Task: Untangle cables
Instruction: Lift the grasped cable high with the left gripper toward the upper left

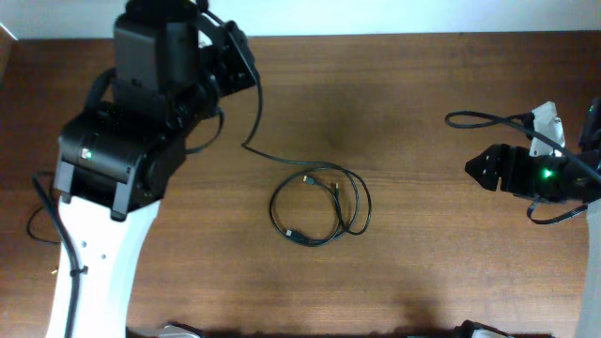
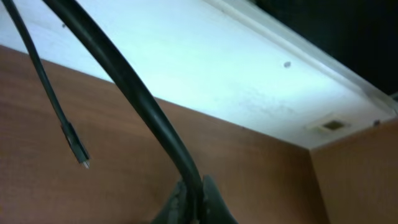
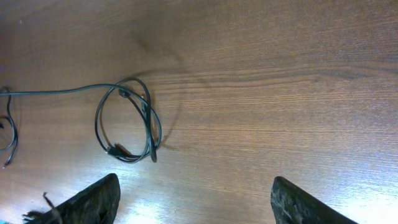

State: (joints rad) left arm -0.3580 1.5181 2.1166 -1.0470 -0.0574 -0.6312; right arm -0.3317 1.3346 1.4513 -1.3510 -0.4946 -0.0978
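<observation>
Left end effector [image 2: 191, 200] pinches a black cable [image 2: 137, 99], right end effector [image 3: 196, 202] hangs open, and yanking could knot the loops [image 1: 273, 210].

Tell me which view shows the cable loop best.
Overhead: the cable loop lies whole, seen straight down. The right wrist view shows it slanted, off-centre. The left wrist view shows only a pinched strand and a loose plug end.

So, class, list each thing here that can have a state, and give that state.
Left fingers: shut on a cable that trails down to the table.
Right fingers: open, holding nothing.
Cable loop: lying loosely coiled on the table.
</observation>
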